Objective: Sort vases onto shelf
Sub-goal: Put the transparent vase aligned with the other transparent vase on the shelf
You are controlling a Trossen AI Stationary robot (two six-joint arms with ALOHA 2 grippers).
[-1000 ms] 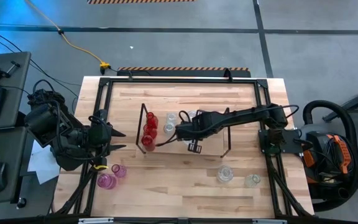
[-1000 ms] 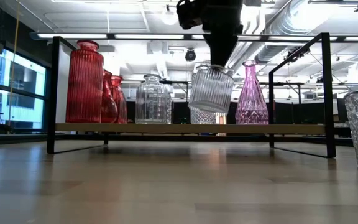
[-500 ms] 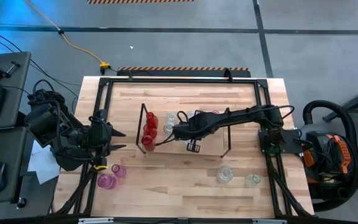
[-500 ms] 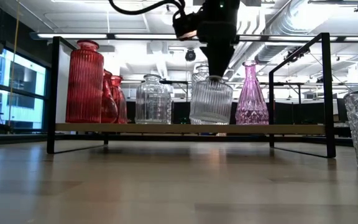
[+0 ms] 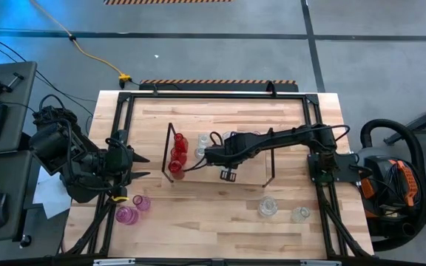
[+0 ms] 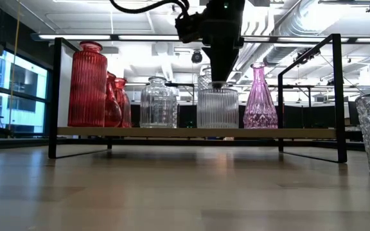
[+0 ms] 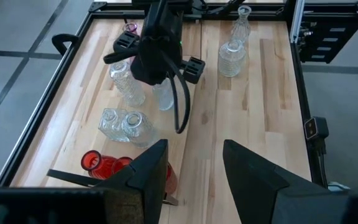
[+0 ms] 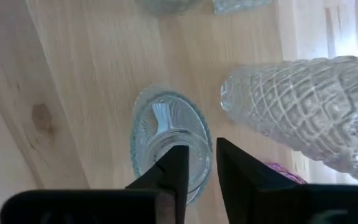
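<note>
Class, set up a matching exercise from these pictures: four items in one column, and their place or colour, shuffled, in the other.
Items:
1. tall ribbed red vase
2. ribbed clear vase
3. pink vases
4. left gripper

Descriptions:
A. on the table, off the shelf
B. under the right gripper
C. waiting beside the shelf
D. at the shelf's end

Pairs: 1-D, 2-B, 3-A, 4-C

Clear ribbed vase (image 6: 217, 108) upright on shelf (image 6: 191, 132), among red, clear, pink vases.
</note>
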